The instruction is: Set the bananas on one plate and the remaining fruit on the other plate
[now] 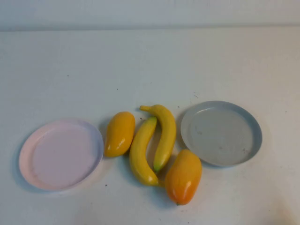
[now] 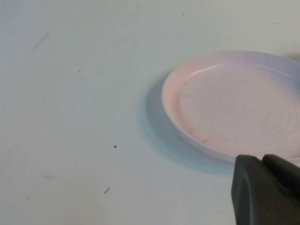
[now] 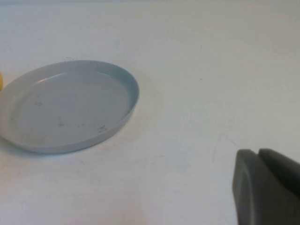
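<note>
Two yellow bananas (image 1: 154, 140) are laid side by side on the white table (image 1: 150, 65), and everything else is placed from them. On their left, the smaller yellow-orange mango (image 1: 119, 133) is found just beside them, and further left the pale pink plate (image 1: 28, 154) is seen. On their right, the grey-blue plate (image 1: 255, 136) is placed. The larger mango with an orange-red blush (image 1: 183, 176) is seen at their near right, touching or almost touching the banana tips.

The left gripper (image 2: 267, 192) is seen near the pink plate (image 2: 187, 122), and the right gripper (image 3: 267, 187) near the grey-blue plate (image 3: 131, 89). For both, the fingers are shut on nothing.
</note>
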Controlling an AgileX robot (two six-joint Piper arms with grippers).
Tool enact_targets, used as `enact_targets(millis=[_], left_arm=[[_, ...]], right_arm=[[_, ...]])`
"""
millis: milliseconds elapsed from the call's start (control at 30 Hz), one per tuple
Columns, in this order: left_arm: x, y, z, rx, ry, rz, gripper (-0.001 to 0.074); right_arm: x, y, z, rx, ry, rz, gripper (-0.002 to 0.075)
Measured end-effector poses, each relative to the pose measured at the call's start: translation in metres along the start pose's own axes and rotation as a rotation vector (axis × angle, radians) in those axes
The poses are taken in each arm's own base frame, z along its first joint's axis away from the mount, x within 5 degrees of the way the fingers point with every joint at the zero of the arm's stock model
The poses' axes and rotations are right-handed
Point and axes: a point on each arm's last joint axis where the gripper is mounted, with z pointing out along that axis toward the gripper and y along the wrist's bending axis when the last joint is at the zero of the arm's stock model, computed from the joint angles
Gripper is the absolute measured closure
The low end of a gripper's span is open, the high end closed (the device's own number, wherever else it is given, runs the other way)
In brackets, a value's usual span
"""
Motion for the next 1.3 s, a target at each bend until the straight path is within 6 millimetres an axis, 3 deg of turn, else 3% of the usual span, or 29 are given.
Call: enact_targets(millis=[1300], left_arm=[[0.0, 0.0005, 0.0, -0.005, 0.0, 0.018, 0.0733]], right_arm=[[0.0, 0.0, 0.0, 0.0, 0.0, 0.0, 0.0741]])
